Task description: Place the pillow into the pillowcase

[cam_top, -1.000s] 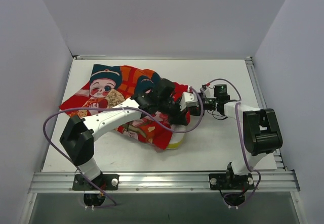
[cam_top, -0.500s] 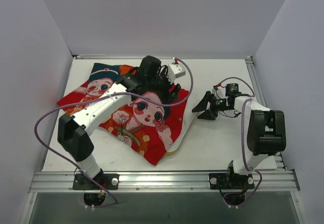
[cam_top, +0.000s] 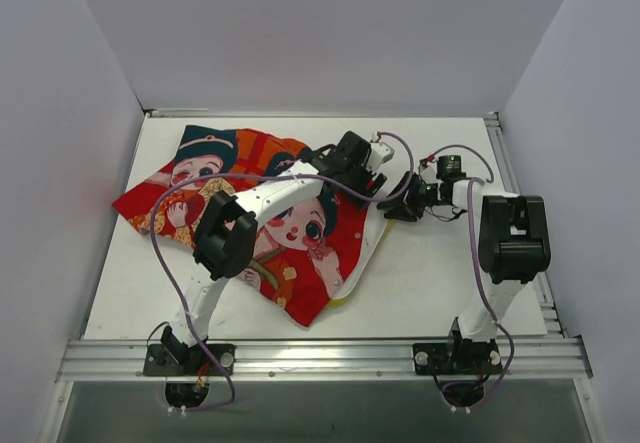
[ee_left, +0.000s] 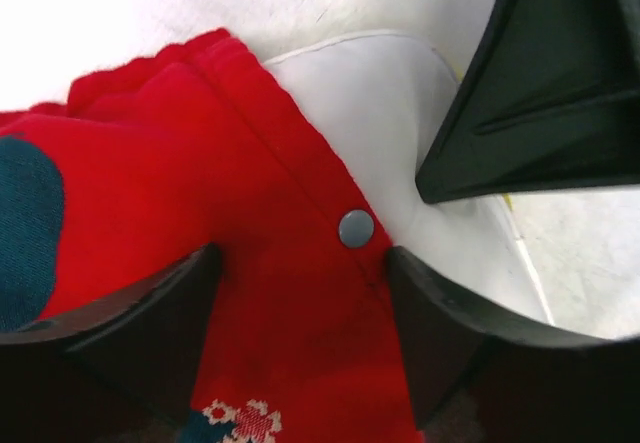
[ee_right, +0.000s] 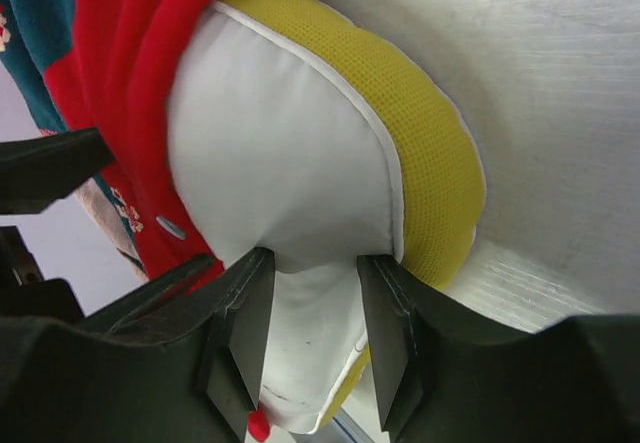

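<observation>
The red pillowcase with its cartoon children lies spread across the left and middle of the table. The pillow is mostly inside it; a white edge and a yellow band show at the right opening. My left gripper stands open over that opening. In the left wrist view the red hem and its snap button lie between my left gripper's fingers, with the pillow beyond. My right gripper comes in from the right. In its wrist view the gripper stands partly open over the pillow's white edge beside the yellow band.
White walls close the table on three sides, with a metal rail along the right edge. The two grippers are close together; the right gripper's finger shows in the left wrist view. Both arm bases stand at the near edge.
The left arm swung from the back of the pillowcase to its right opening. The right gripper moved left onto the pillow's edge and opened partway over it.
</observation>
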Motion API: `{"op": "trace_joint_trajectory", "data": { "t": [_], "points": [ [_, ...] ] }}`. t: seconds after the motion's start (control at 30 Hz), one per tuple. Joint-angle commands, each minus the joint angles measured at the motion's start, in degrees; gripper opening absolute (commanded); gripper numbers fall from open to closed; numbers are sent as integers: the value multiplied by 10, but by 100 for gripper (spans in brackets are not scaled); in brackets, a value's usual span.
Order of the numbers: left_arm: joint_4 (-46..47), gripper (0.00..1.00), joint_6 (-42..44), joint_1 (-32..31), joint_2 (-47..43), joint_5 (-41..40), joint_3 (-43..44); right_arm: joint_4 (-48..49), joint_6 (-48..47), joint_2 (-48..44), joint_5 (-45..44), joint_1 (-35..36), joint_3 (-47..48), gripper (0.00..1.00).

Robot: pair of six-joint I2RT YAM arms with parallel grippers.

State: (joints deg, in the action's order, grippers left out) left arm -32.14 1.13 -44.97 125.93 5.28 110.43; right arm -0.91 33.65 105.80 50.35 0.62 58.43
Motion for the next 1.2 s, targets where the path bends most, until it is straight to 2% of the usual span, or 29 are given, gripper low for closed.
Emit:
{"op": "trace_joint_trajectory", "data": {
  "t": [0.0,0.1,0.13,0.17,0.2,0.23,0.3,0.4,0.43,0.53,0.6,0.7,0.73,0.77,0.8,0.83,0.87,0.9,0.93,0.97,1.03,1.07,1.13,1.17],
  "points": [
    [-6,73,1,-6,13,-68,44,23,7,2,-19,17,0,40],
    [-10,59,5,1,20,-59,50,17,1,5,-19,25,-2,36],
    [-10,46,-1,7,19,-33,52,17,2,9,-18,27,-3,32],
    [-6,38,-2,8,17,0,61,19,4,16,-12,28,-3,29],
    [0,30,-2,8,13,82,65,25,9,20,-4,32,-3,25],
    [8,11,0,8,11,125,70,48,26,26,9,33,-3,19],
    [45,0,-5,-4,3,183,74,86,59,34,46,43,-5,16],
    [74,0,-47,-20,19,281,120,245,194,37,103,53,-21,14],
    [83,0,-79,-26,24,321,134,382,307,36,112,53,-44,14],
    [146,0,-165,-37,34,357,184,612,450,35,120,48,-80,13],
    [193,0,-211,-38,36,371,195,648,495,28,119,45,-82,13],
    [198,0,-205,-32,40,367,184,648,490,28,119,42,-81,14],
    [189,0,-183,-21,42,362,175,631,480,31,121,39,-77,15],
    [165,9,-170,-14,43,332,173,612,463,34,121,35,-65,18],
    [151,24,-158,-7,42,313,174,580,410,32,122,30,-56,22],
    [140,48,-135,14,38,293,174,465,361,28,113,12,-45,32],
    [109,53,-118,24,18,252,172,389,309,9,99,1,-21,36],
    [89,57,-96,36,3,231,168,304,182,-4,79,-4,-10,41],
    [74,64,-57,46,-18,219,151,134,122,-16,51,-26,4,50],
    [60,65,-40,69,-76,207,89,60,71,-36,3,-50,13,54],
    [55,71,16,84,-152,185,-12,-65,-1,-53,-19,-72,7,59],
    [51,72,36,91,-233,179,-118,-94,-13,-71,-21,-90,-2,60],
    [38,74,93,86,-316,171,-215,-170,-53,-91,-19,-94,-38,62],
    [15,76,113,65,-390,166,-266,-182,-60,-111,-10,-92,-56,62]
  ]
}}
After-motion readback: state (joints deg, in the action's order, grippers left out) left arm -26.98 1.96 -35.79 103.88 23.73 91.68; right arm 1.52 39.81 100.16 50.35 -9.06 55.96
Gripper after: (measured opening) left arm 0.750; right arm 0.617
